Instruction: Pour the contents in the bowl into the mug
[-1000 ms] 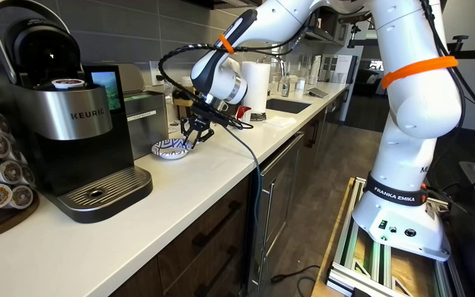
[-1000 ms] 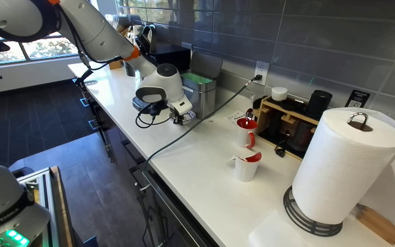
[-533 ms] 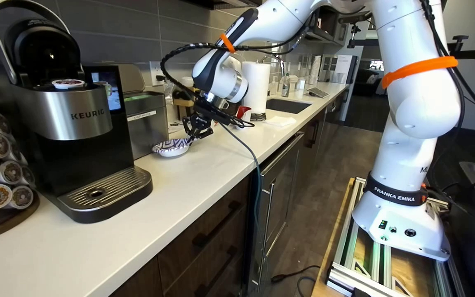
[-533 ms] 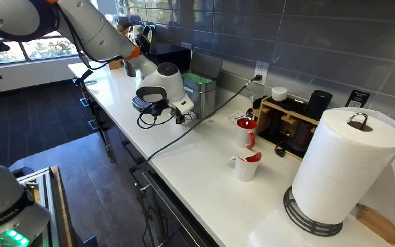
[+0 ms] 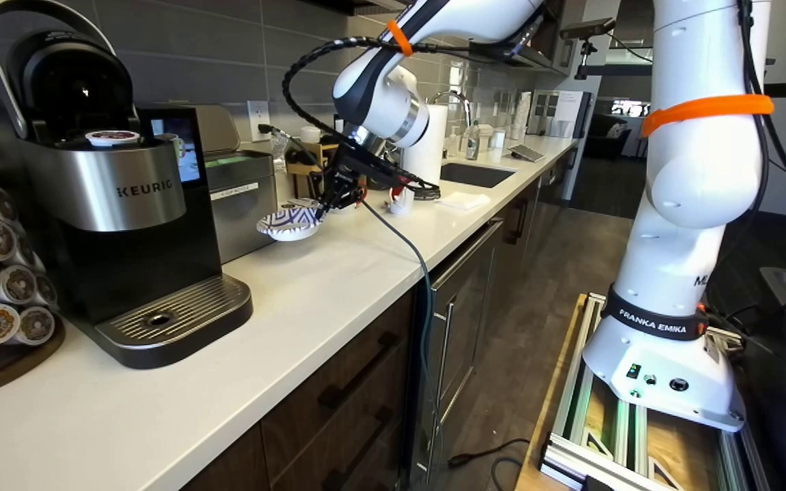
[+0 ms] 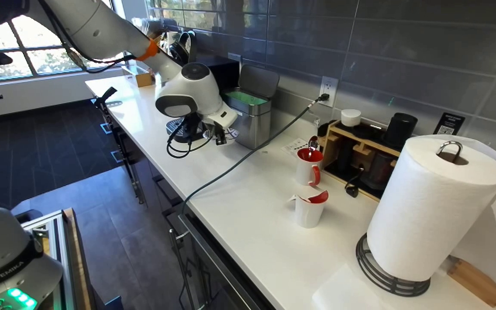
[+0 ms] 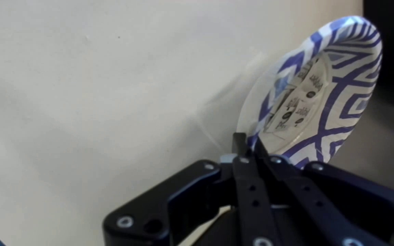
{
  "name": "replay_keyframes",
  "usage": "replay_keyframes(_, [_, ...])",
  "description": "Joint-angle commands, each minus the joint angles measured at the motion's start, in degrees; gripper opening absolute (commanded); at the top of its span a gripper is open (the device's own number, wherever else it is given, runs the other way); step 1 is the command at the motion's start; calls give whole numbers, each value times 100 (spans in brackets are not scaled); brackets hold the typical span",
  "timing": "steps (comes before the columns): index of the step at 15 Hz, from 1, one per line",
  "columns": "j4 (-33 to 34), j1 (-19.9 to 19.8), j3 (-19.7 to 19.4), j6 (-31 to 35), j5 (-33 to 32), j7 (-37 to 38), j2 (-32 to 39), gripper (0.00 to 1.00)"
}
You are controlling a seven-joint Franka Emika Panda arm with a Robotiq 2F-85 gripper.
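My gripper (image 7: 250,145) is shut on the near rim of the white, blue-patterned bowl (image 7: 351,80). Several small printed paper pieces (image 7: 311,87) lie inside the bowl. In an exterior view the bowl (image 5: 290,224) hangs slightly tilted just above the counter, by the gripper (image 5: 322,210). The arm hides most of it from an exterior view where the gripper (image 6: 221,137) shows small. Two white mugs with red insides stand farther along the counter: a mug (image 6: 305,172) with a spoon in it, and a mug (image 6: 309,213) with an uneven-looking rim. Which mug the task means, I cannot tell.
A coffee machine (image 5: 96,181) and a steel bin (image 6: 256,125) stand close to the bowl. A cable (image 6: 248,159) crosses over the counter from the wall outlet. Beyond the mugs are a wooden organizer (image 6: 362,148) and a paper-towel roll (image 6: 435,206).
A second ago the fingers stood apart at the rim of the bowl on the counter. They have closed on it, and the arm has lifted the bowl a little way up.
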Motion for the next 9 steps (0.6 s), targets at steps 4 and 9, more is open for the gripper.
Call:
replay_keyframes(4, [-1047,-205,369,-214,1567,-1735,-1387,1])
replay_keyframes(9, [-1451,-163,135,-6,3552,-3143,-2009,1])
